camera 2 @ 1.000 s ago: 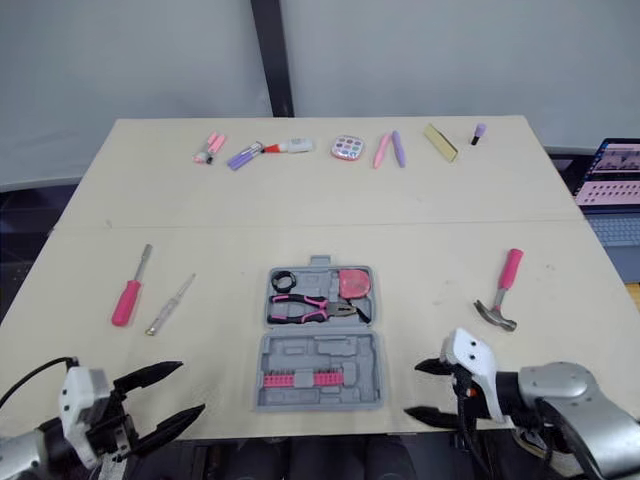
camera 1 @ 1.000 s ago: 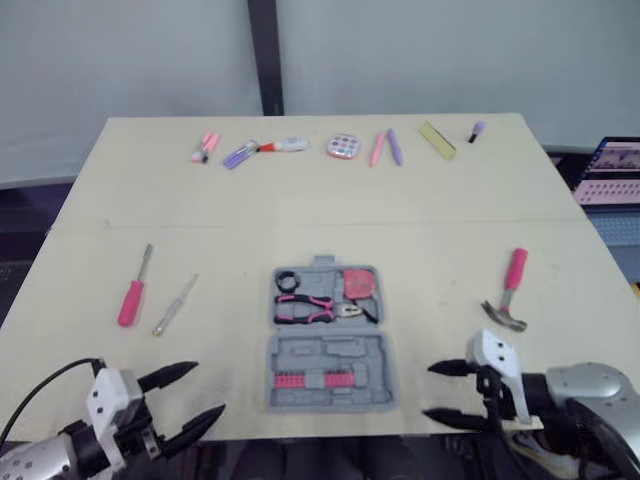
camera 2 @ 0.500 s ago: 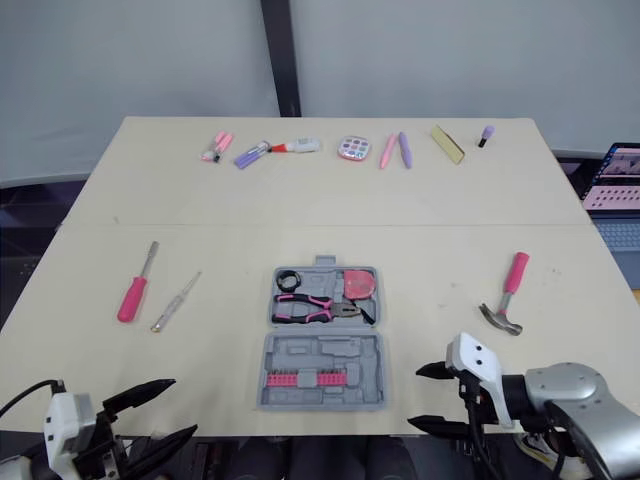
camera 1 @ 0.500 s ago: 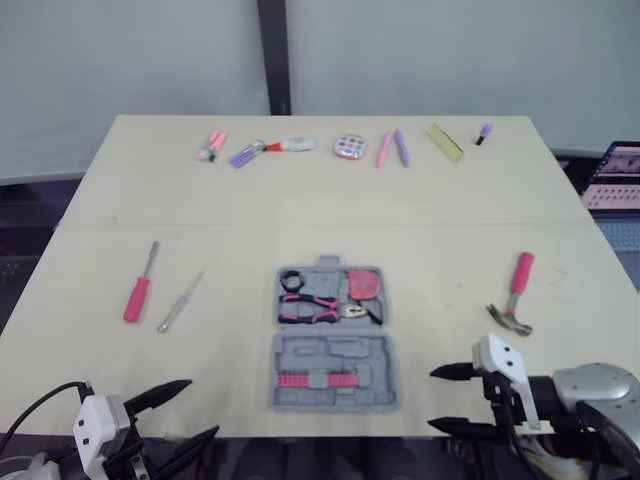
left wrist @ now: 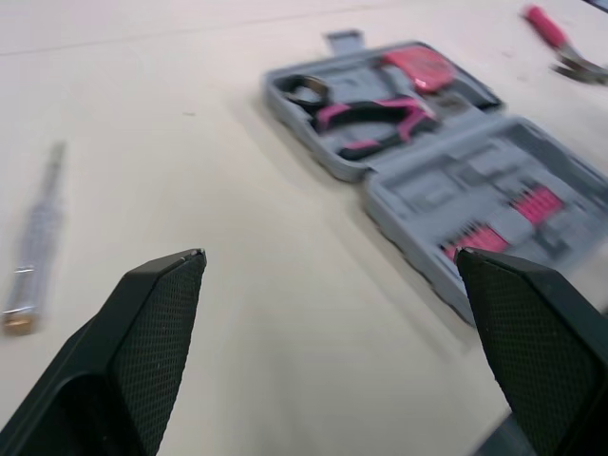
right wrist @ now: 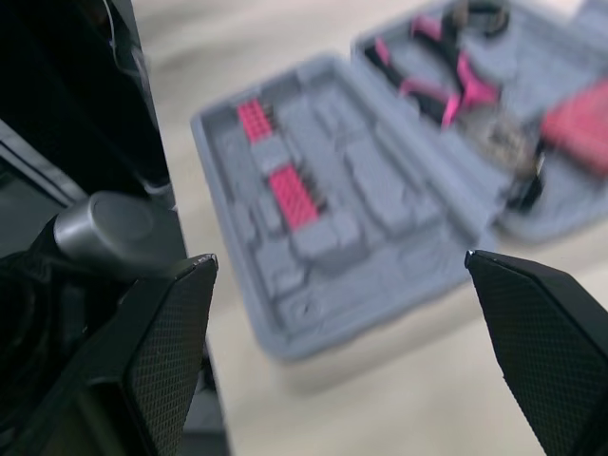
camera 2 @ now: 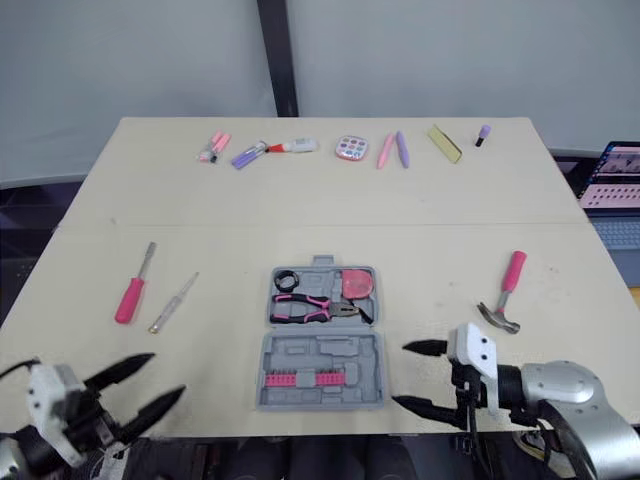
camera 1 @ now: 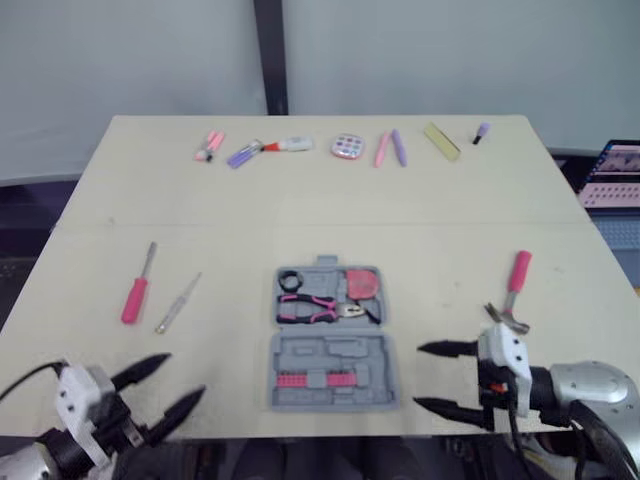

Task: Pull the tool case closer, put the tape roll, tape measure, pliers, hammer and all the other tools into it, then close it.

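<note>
The grey tool case (camera 1: pixel 330 340) lies open at the table's front middle. Its far half holds a black tape roll (camera 1: pixel 290 281), pink pliers (camera 1: pixel 308 305) and a pink tape measure (camera 1: pixel 362 283); its near half has a row of pink bits (camera 1: pixel 312 380). A pink-handled hammer (camera 1: pixel 513 291) lies to its right. On the left lie a pink screwdriver (camera 1: pixel 134 293) and a thin clear-handled screwdriver (camera 1: pixel 177 303). My left gripper (camera 1: pixel 185 375) is open over the front edge, left of the case (left wrist: pixel 418 161). My right gripper (camera 1: pixel 418 376) is open beside the case's (right wrist: pixel 380 190) right side, holding nothing.
Along the far edge lies a row of small items: pink and purple markers (camera 1: pixel 228 151), a round palette (camera 1: pixel 346 146), pens (camera 1: pixel 388 147), a yellow strip (camera 1: pixel 437 140). A laptop (camera 1: pixel 612 172) stands off the table's right side. Bare tabletop lies between the case and the far row.
My left gripper drew back a little toward the table's front edge, then moved forward and left. My right gripper moved slightly forward and left, nearer the case. The camera shifted a little.
</note>
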Motion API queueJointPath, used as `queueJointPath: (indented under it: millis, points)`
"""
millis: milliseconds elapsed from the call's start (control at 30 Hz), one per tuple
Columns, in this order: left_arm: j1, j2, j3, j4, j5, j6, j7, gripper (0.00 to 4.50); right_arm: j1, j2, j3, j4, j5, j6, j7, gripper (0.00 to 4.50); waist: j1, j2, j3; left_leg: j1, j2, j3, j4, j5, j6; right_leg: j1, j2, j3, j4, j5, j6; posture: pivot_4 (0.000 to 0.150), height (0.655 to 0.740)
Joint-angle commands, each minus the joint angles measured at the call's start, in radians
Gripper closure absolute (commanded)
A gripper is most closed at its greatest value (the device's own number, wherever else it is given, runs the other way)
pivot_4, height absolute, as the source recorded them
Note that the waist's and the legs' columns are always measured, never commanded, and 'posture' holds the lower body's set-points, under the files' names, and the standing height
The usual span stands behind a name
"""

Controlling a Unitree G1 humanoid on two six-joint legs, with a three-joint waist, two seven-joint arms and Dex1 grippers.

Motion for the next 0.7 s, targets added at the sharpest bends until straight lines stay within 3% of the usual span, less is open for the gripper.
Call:
queueJointPath:
  millis: [33,200,367,500,700]
  points:
    - [0.022,-0.003,0.039,-0.056,-0.048,0.068,0.047,0.0,0.025,0.014,-0.02,0.006,0.007,-0.088,0.037,0.07,0.0,0.0,0.0,0.0,0.0,0.0,0.0,0.0,-0.001,0.0,0.0,0.0,0.0,0.0,0.0,0.15,0.74]
    - [0.019,0.002,0.079,-0.089,-0.017,0.118,0.12,0.0,0.005,0.039,0.003,0.034,-0.018,-0.132,0.009,0.07,-0.001,0.0,0.0,0.001,0.0,0.0,0.0,0.001,-0.002,0.0,0.0,0.0,0.0,0.0,0.0,0.15,0.74]
    - [-0.173,0.152,0.121,0.011,-0.006,0.279,0.229,0.0,-0.028,0.035,0.016,0.069,-0.033,-0.138,0.002,0.07,0.009,0.0,0.0,0.001,0.0,-0.001,0.0,0.002,-0.003,0.0,0.0,-0.001,0.002,0.0,-0.001,0.15,0.74]
    - [-0.318,0.282,0.043,0.093,0.083,0.37,0.265,0.0,-0.047,0.037,0.024,0.075,-0.042,-0.133,-0.007,0.07,0.0,0.0,0.0,0.0,-0.001,-0.001,-0.001,0.002,-0.003,0.0,0.0,0.0,0.001,0.0,-0.001,0.15,0.74]
    - [-0.551,0.345,-0.168,0.241,0.167,0.442,0.252,0.0,-0.062,0.044,0.034,0.077,-0.06,-0.128,-0.035,0.07,-0.004,0.001,0.0,0.001,-0.001,0.0,-0.001,0.002,-0.004,-0.002,0.0,0.0,0.004,0.0,-0.001,0.15,0.74]
